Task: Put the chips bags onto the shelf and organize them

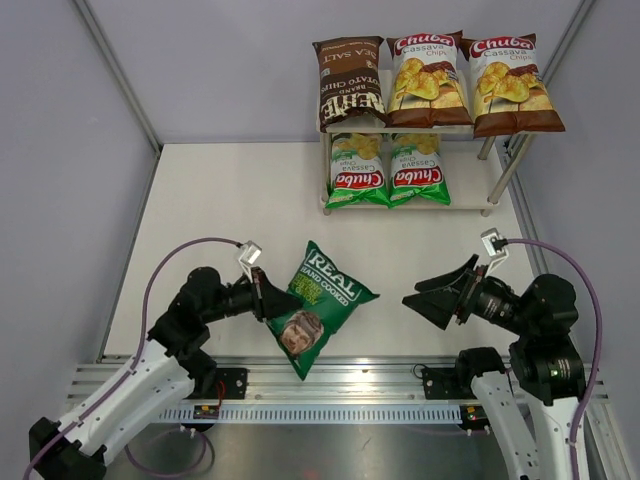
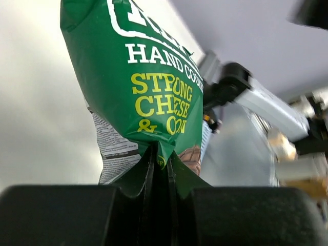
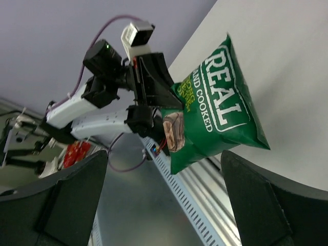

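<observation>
**REAL bag [image 1: 318, 305] caught in the left gripper, one slot waiting on the shelf**

You are on what looks like the last bag. Five bags already sit on the shelf [image 1: 468, 188]. The Kettle bag [image 1: 350, 85] and two brown Chuba bags [image 1: 428, 78] fill the upper board. Two green Chuba bags [image 1: 358, 170] take the left and middle of the lower board, which leaves its right end bare.

Your left gripper [image 1: 266, 296] is pressed together on the bag's crimped edge, and the left wrist view shows the green foil pinched between the two jaws. The bag stretches away from the fingers toward the middle of the table [image 1: 230, 200], tilted, near the front edge and well apart from the shelf. You cannot tell from these views whether its far corner touches the tabletop.

Your right gripper [image 1: 418, 295] is spread wide and holds nothing. It faces the bag from the other side, with a clear gap between them.

The next move probably calls for carrying the bag across to the bare right end of the lower board. That slot lies on the right arm's side, so a hand-over to the spread right gripper may serve you better than a long reach with the left. Watch the thin edge grip, because the glossy foil could slip or swing as you lift.
</observation>
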Motion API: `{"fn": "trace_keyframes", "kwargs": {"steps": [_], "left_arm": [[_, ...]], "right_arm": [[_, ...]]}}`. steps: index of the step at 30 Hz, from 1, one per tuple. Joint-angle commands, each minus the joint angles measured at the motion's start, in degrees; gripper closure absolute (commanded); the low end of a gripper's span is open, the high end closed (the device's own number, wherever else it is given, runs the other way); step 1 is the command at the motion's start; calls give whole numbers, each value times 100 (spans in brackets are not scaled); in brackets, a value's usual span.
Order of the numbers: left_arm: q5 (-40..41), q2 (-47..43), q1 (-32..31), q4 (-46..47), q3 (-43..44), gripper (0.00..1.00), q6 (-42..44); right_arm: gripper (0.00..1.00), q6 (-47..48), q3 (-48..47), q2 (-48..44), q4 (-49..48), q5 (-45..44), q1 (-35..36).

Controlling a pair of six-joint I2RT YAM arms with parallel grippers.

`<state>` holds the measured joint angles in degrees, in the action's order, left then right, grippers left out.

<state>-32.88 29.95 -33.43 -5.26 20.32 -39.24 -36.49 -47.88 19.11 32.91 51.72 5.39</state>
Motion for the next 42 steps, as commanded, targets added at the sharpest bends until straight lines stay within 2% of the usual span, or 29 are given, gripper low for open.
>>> {"fn": "trace_keyframes", "kwargs": {"steps": [1,4,8,14,17,20,30,32,34,36,37,38,40,41,42], "left_arm": [[-526,10,-636,1385,438,100,416],[-596,80,-1146,1798,525,100,707],[-421,370,-1718,1897,823,100,1120],[-201,985,-2386,2090,1159,100,1595],[-280,1196,-2466,2257,1290,100,1657],[-262,1337,-2502,2362,1387,100,1692],[-596,1812,-2660,2731,1739,100,1674],[-640,1830,-2677,2819,1774,100,1648],[-649,1856,-2695,2890,1809,100,1630],[-667,1891,-2713,2899,1879,100,1622],[-667,1926,-2713,2881,1906,100,1622],[-667,1952,-2713,2881,1941,100,1630],[-553,1979,-2721,2811,1959,95,1639],[-492,1970,-2721,2776,1950,92,1657],[-326,1953,-2721,2680,1950,83,1666]], "right_arm": [[1,141,59,311,119,339,732],[1,553,-11,672,540,110,1218],[1,503,339,971,252,303,1850],[2,626,419,1112,524,241,1984],[2,529,586,1077,551,294,2080],[3,178,797,963,111,786,2151],[8,282,912,936,304,542,2177],[12,562,824,954,653,191,2177],[16,547,833,936,630,267,2177],[30,363,885,892,367,610,2177],[43,327,938,884,287,680,2186],[49,248,947,840,147,742,2186],[52,204,973,761,24,760,2177],[59,125,973,665,-142,812,2177],[62,81,982,612,-222,830,2177]]}}
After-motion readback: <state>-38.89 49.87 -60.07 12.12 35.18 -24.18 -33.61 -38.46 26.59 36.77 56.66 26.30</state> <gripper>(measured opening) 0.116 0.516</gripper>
